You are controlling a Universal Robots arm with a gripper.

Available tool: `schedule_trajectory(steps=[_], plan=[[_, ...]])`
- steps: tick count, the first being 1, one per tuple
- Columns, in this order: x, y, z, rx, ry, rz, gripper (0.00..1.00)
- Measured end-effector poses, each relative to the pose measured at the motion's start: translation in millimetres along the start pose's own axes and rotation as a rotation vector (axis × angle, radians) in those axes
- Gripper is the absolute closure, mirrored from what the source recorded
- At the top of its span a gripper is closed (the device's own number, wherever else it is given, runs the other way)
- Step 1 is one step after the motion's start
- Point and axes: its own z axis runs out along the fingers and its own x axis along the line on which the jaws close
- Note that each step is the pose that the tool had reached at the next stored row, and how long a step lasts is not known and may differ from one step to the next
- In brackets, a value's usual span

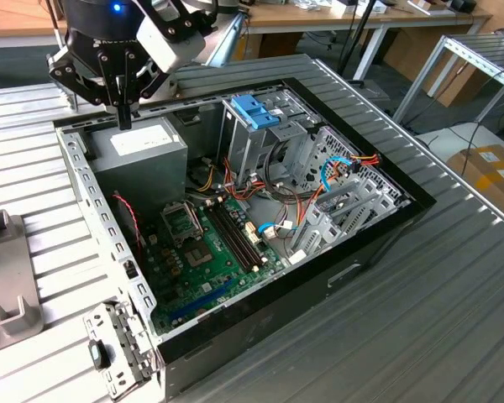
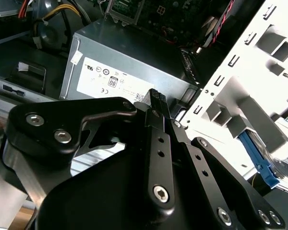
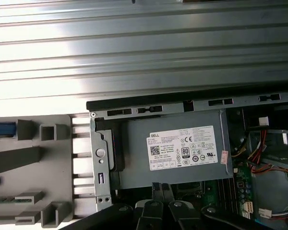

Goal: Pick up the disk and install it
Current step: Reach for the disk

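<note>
The counter (image 1: 454, 285) is formed of ribbed bare metal; the claw (image 2: 154, 96) is finished in smooth, satin black metal.

A white label (image 3: 182, 149) is sitting on the broad face of the grey power-supply box (image 3: 134, 167), nearer the box's cable-side edge than the opposite edge. It is carrying a dark wordmark at one corner, a square code block below that, several lines of fine print, and a row of round and boxed certification marks. The fine print is too small to make out. A small pale sticker with red print (image 3: 224, 156) is sitting right at the cable-side edge, also unreadable.
</note>
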Motion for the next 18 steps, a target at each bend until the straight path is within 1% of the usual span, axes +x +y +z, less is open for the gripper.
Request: schedule_trajectory(steps=[18], plan=[[9.5, -0.7, -0.3, 0.0000, 0.0000, 0.000, 0.90]])
